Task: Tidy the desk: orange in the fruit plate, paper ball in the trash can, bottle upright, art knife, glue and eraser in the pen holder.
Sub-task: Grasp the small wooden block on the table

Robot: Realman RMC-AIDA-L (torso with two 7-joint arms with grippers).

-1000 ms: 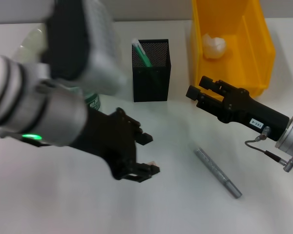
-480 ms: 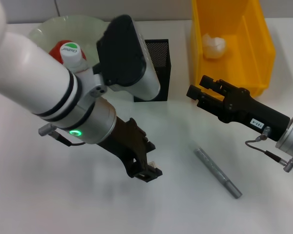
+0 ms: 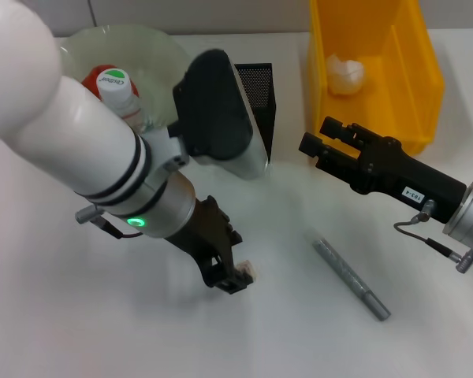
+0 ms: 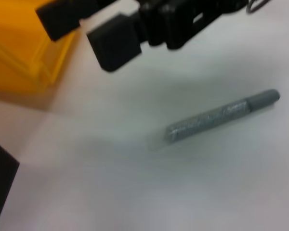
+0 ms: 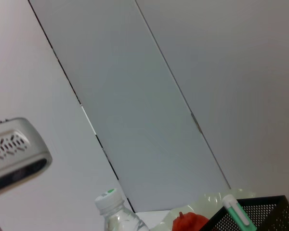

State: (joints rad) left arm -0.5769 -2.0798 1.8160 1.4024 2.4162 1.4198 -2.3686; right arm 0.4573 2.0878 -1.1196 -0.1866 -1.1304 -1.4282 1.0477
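My left gripper [image 3: 235,277] is down on the table in front of the pen holder [image 3: 262,88], open, its tips at the small beige eraser [image 3: 249,273]. The grey art knife [image 3: 351,279] [image 4: 224,117] lies flat to its right. My right gripper [image 3: 316,136] [image 4: 116,44] hovers open beside the yellow trash can [image 3: 414,75], which holds the paper ball [image 3: 345,75]. The orange [image 3: 93,79] lies in the green fruit plate [image 3: 154,47]. The bottle [image 3: 115,84] [image 5: 111,204] stands upright. The glue [image 5: 236,210] sticks out of the pen holder [image 5: 262,214].
My left arm's white forearm and grey wrist [image 3: 213,110] cover much of the pen holder and the plate in the head view. Bare white table lies around the art knife and along the front edge.
The left arm has swung forward and down, bringing its gripper from above the table onto the eraser. The right arm and the art knife have stayed put.
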